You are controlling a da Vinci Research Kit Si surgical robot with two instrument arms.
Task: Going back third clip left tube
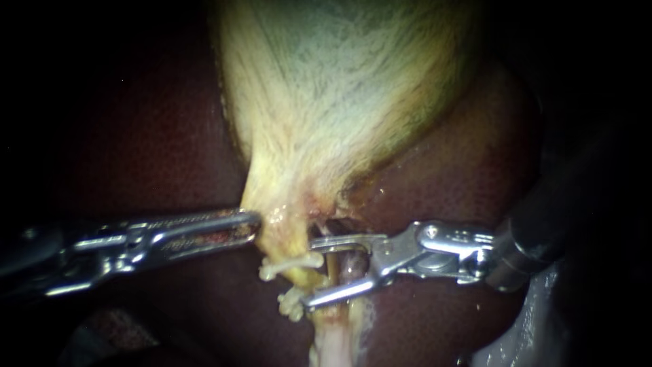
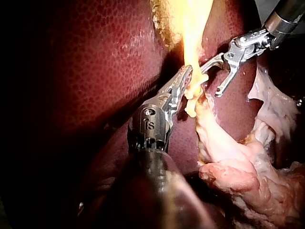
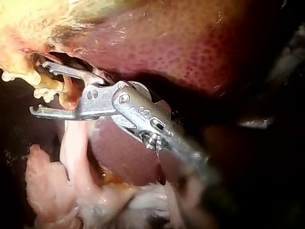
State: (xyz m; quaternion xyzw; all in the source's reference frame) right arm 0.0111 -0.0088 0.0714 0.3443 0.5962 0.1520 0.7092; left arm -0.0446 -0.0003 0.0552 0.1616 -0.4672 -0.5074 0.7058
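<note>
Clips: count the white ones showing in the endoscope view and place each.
2. The upper clip lies just under the gallbladder; the lower clip sits below it, by the right instrument. Others may hide behind that instrument.

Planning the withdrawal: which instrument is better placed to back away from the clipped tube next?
Right. The right instrument has open jaws astride the tube, free to pull back. The left instrument is shut on the gallbladder neck and probably should hold.

Dark red liver fills the bkgd; light pools at centre, far left & right edges go black.
</note>
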